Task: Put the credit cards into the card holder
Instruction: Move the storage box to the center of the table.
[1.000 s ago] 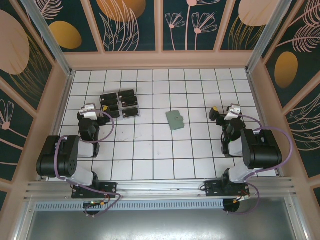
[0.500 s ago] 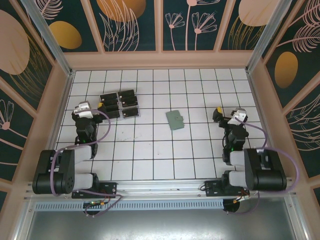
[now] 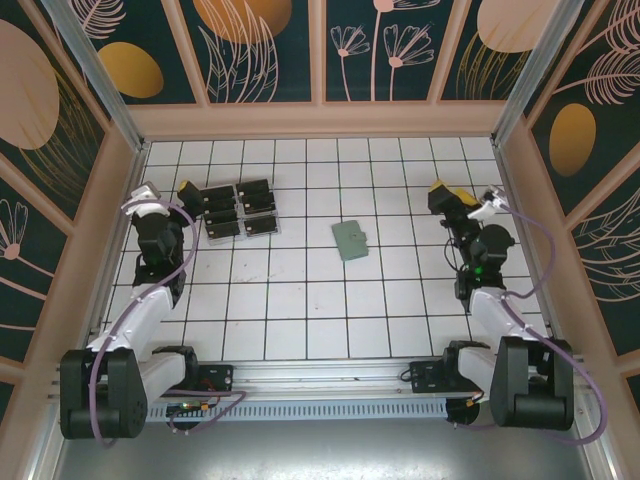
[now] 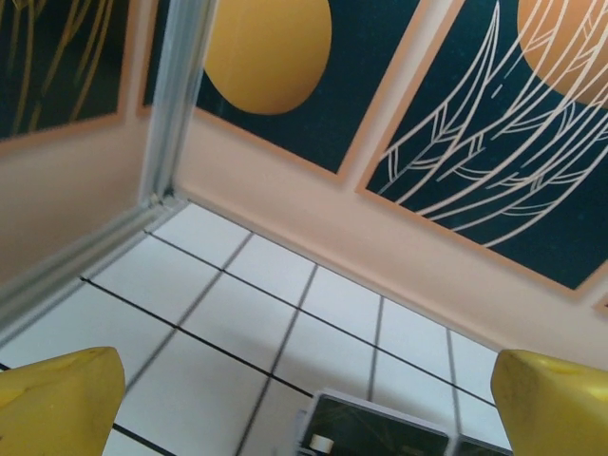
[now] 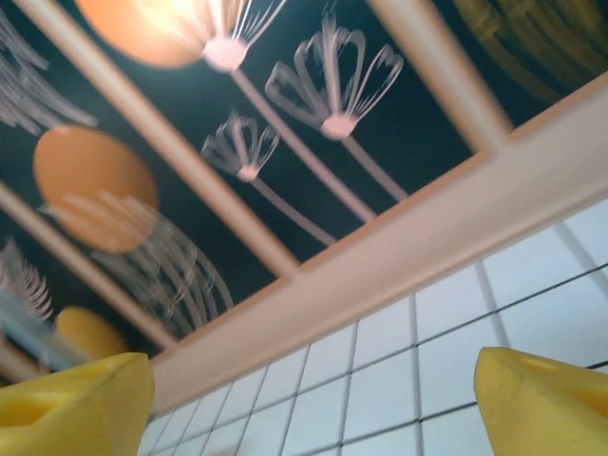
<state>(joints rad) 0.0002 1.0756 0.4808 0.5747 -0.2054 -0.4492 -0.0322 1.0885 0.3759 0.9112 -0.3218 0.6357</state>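
A white tiled counter (image 3: 320,300) with thin black grid lines sits inside peach-framed walls (image 3: 320,120). Their panels (image 3: 270,70) are dark teal, with orange ovals and pale line-drawn plants. An aluminium rail (image 3: 320,375) edges the near side.

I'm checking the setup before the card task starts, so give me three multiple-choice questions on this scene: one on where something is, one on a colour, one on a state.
1. Where does the card holder lie?
A. Flat on the tiled table, near its middle
B. Leaning against the back wall
C. At the table's near left corner

2. What colour are the credit cards?
A. Green
B. White
C. Black

3. What state is the left gripper in?
A. Shut on a card
B. Open, holding nothing
C. Shut on the card holder

Answers:
1 A, since the top view shows it flat on bare tiles near the centre.
2 C, since the cards show black against the white tiles.
3 B, since its fingers stand wide apart with nothing gripped between them.
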